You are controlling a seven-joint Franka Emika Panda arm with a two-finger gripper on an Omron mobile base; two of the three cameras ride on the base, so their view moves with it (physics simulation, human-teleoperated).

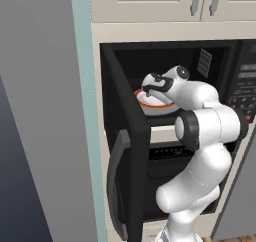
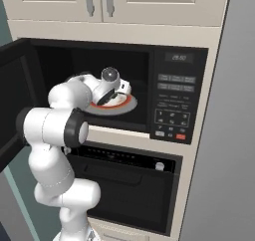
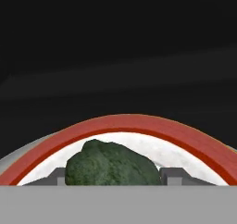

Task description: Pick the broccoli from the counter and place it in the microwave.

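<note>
My gripper (image 3: 114,177) is shut on the dark-green broccoli (image 3: 113,165), which sits between the two fingertips. Just below it lies a white plate with a red rim (image 3: 129,123). The arm reaches into the open microwave (image 1: 120,61), and the gripper (image 1: 150,88) hovers over the plate (image 1: 152,106) on the turntable. From the right side the gripper (image 2: 123,89) is likewise above the plate (image 2: 122,105), inside the dark cavity of the microwave (image 2: 174,95). The counter is out of view.
The black microwave door (image 1: 127,151) swings out to the left, close beside the arm's elbow. A button panel (image 2: 172,110) is on the right of the cavity. Below is a black oven (image 2: 124,185), and cream cabinets (image 2: 99,1) sit above. A grey wall (image 1: 40,111) stands left.
</note>
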